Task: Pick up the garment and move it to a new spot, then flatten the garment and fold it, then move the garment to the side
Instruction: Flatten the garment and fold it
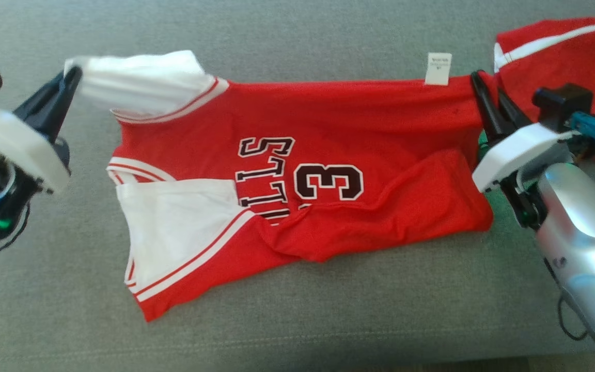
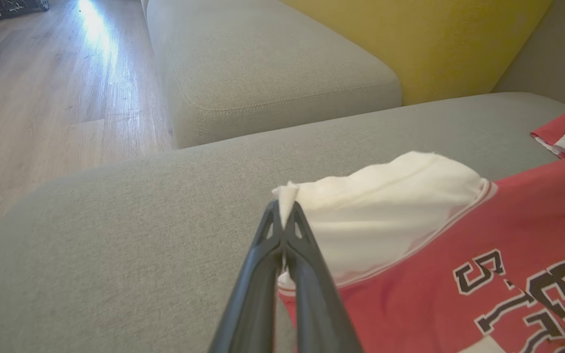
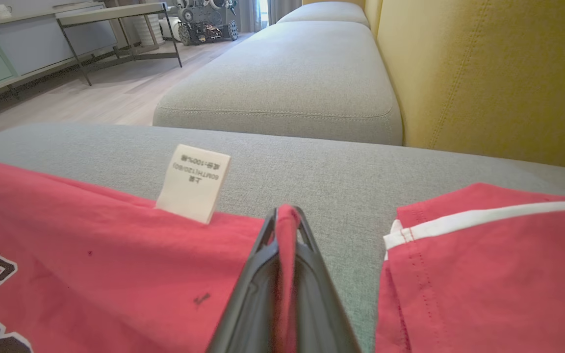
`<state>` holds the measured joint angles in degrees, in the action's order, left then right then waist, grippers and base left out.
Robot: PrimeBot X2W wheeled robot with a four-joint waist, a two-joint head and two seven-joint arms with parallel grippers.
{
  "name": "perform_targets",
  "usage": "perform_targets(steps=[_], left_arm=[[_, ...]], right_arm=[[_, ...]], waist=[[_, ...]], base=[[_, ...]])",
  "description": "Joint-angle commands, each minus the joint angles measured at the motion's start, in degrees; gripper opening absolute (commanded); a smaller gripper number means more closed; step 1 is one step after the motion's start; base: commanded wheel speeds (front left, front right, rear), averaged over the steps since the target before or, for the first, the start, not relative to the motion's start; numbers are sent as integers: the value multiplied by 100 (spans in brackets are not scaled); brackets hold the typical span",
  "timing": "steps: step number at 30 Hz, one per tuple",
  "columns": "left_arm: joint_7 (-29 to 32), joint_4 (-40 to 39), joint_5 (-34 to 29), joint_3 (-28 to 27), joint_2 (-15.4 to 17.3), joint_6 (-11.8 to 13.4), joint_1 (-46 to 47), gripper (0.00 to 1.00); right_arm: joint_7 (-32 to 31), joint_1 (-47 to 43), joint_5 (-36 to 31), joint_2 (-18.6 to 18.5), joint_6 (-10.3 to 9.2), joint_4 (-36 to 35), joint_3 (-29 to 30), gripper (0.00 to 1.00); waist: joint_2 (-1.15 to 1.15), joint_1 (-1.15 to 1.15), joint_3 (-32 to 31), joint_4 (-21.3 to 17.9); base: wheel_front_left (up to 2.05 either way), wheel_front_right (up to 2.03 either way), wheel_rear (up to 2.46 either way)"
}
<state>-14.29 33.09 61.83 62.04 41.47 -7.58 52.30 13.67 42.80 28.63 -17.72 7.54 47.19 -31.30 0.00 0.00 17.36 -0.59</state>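
The garment point(image 1: 328, 170) is a red basketball jersey with white trim, a black number 3 and lettering, spread sideways on the grey sofa cushion point(image 1: 297, 320). My left gripper point(image 1: 73, 75) is shut on its white sleeve at the upper left, the sleeve lifted and stretched point(image 2: 385, 196). My right gripper point(image 1: 478, 82) is shut on the red hem corner at the upper right, red cloth pinched between the fingers point(image 3: 287, 230). A white care label point(image 1: 438, 68) sticks up from the side seam. The jersey's lower half is rumpled and folded over.
A second red piece with a white stripe point(image 1: 561, 57) lies at the far right, close beside my right gripper. Another grey cushion point(image 3: 287, 83) and the yellow backrest point(image 3: 488, 73) lie beyond. Wooden floor point(image 2: 42, 98) drops off past the cushion's edge.
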Motion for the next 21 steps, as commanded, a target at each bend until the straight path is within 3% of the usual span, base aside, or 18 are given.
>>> perform_targets(steps=[1, 21], left_arm=[[-70, -90, -42, -346, 395, 9, 155, 0], [388, -1460, 142, 694, 1250, 9, -923, 0]], right_arm=[[0, -52, 66, -103, -5, -178, -66, 0], [-1394, -1040, 1182, -1325, -5, -1399, -620, 0]], waist=[[0, 0, -80, 77], [0, 0, -469, 342]], base=[[0, 0, 0], [0, 0, 0]])
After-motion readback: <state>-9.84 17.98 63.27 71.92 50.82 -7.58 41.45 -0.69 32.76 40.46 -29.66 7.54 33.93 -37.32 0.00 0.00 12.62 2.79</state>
